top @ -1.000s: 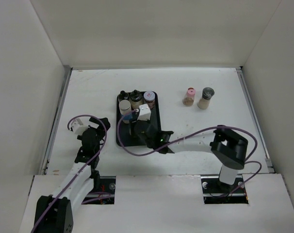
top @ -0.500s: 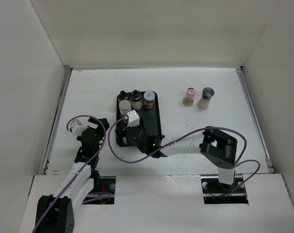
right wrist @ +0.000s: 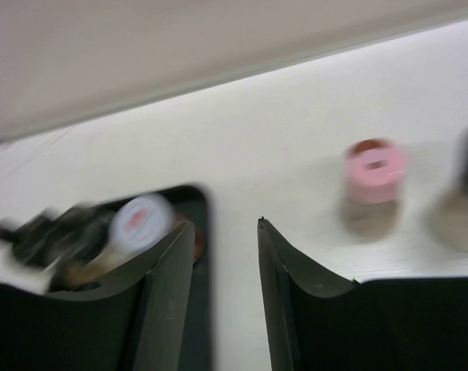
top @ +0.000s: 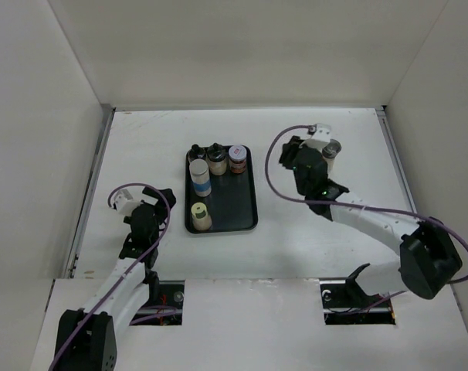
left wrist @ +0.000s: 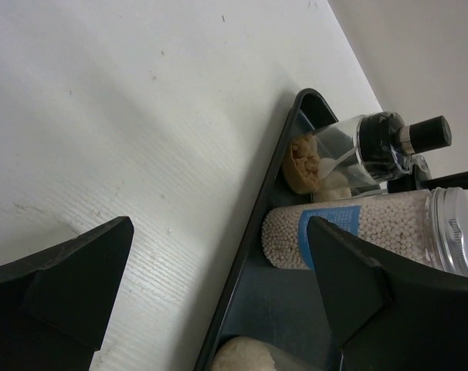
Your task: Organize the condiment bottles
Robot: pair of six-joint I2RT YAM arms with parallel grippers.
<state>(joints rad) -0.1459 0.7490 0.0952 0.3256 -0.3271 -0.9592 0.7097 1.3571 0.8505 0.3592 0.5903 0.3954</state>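
Several condiment bottles stand in the black tray point(top: 249, 202). Three are in its back row point(top: 216, 157), with a white blue-label jar point(top: 201, 177) in front of them and a tan jar point(top: 201, 217) at the front left. My right gripper point(top: 289, 153) hovers between the tray and the pink-capped jar. Its jaws point(right wrist: 225, 224) stand a little apart and hold nothing. In the right wrist view the pink-capped jar point(right wrist: 375, 167) is to their right. My left gripper point(top: 158, 202) is open over the table just left of the tray, with only the tray's edge point(left wrist: 249, 255) between its fingers.
White walls close in the table on the left, back and right. The right arm's purple cable point(top: 274, 166) loops above the table between the tray and the two loose jars. The left wrist view shows the blue-label jar point(left wrist: 284, 239) and a black-capped clear bottle point(left wrist: 373, 143) close by.
My right arm has left the tray, where a tan jar now stands at the front left. It has swung to the back right, towards the pink-capped jar. The left arm has not moved.
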